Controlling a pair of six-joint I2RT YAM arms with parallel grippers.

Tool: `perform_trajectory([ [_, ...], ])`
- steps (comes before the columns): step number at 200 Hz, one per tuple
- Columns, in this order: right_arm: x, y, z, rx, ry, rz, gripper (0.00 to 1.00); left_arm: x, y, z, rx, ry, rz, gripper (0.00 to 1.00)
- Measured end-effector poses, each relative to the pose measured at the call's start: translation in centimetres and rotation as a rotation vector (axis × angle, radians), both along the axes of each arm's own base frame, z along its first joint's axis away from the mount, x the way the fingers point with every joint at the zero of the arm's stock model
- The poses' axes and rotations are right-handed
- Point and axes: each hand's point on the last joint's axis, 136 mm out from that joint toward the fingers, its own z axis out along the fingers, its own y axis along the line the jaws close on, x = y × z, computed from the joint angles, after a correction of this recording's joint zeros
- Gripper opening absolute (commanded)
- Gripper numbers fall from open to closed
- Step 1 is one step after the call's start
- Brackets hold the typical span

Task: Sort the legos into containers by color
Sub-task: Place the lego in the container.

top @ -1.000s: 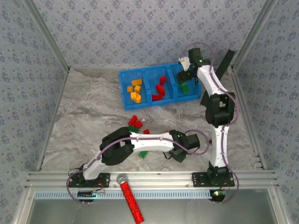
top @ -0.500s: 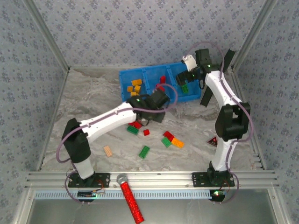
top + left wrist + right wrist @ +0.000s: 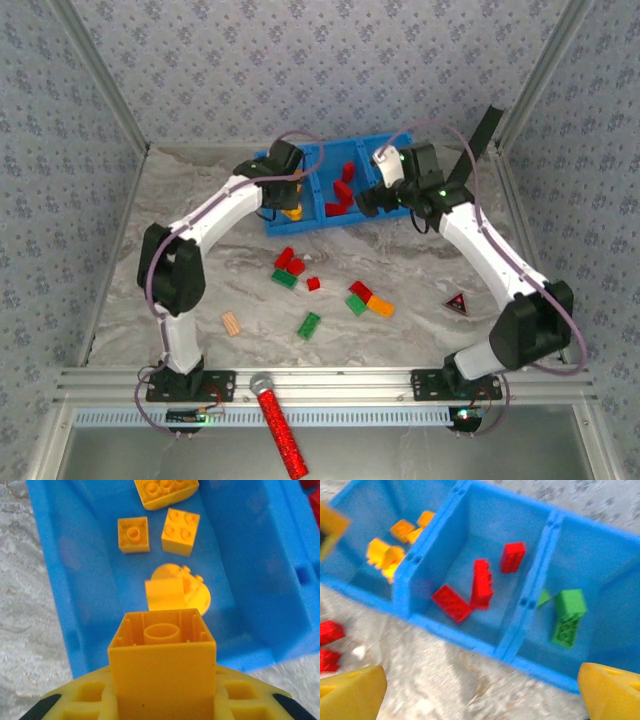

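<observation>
L gripper (image 3: 284, 192) is clamping a yellow brick (image 3: 162, 662) above the blue tray's (image 3: 465, 635) left compartment w/ other yellow bricks. R gripper (image 3: 482, 692), jaws wide apart, is hovering by the tray's front. Loose legos (image 3: 296, 266) are lying nearby.

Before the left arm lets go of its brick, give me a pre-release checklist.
1. Grip: left gripper shut on yellow brick: ok.
2. Brick above left compartment of blue tray: ok.
3. Colour match, yellow pieces lie in it: ok.
4. right gripper open, empty, apart from the left one: ok.
5. Drop height: cannot tell.
6. Table free of loose legos: not ok.
</observation>
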Motion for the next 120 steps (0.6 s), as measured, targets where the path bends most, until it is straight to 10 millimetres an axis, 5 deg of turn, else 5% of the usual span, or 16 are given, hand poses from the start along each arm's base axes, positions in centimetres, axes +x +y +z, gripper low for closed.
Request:
perform_trajectory([
  [66, -6.8, 2.4, -3.1, 0.006, 0.093, 0.117, 1.00, 4.4, -1.3, -4.5, -0.003, 0.054, -0.010, 0.12],
  [120, -12.6, 3.9, -9.8, -0.049, 0.293, 0.169, 1.00, 5.9, -1.5, -5.0, -0.022, 0.054, -0.002, 0.14],
])
